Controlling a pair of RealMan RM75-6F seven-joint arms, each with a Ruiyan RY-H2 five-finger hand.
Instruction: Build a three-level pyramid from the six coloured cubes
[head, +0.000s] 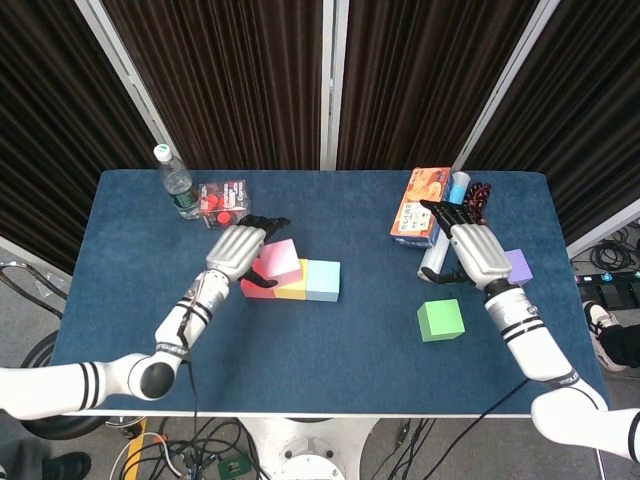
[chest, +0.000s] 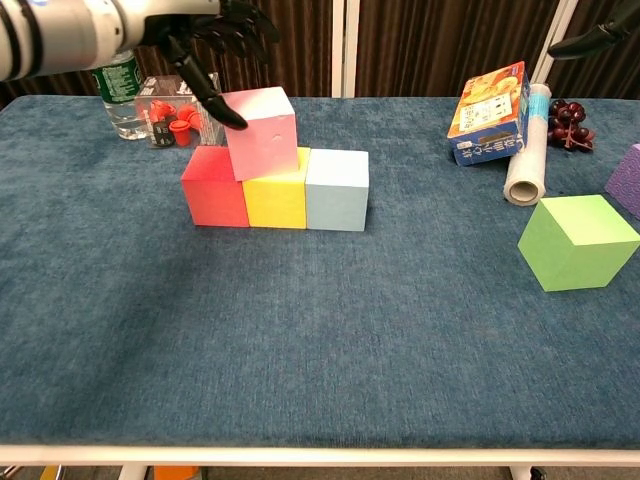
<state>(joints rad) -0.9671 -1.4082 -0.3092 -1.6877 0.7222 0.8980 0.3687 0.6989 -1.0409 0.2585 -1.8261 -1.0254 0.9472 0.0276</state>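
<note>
A red cube, a yellow cube and a light blue cube stand in a row mid-table. On top, a pink cube sits a little askew over the red and yellow ones. My left hand hovers open just left of the pink cube, fingers spread, its thumb at the cube's top left corner. A green cube lies alone at the right. My right hand is open above the table, partly covering the purple cube.
At the back left stand a water bottle and a clear box of red pieces. An orange-and-blue snack box, a white roll and a dark grape bunch lie at the back right.
</note>
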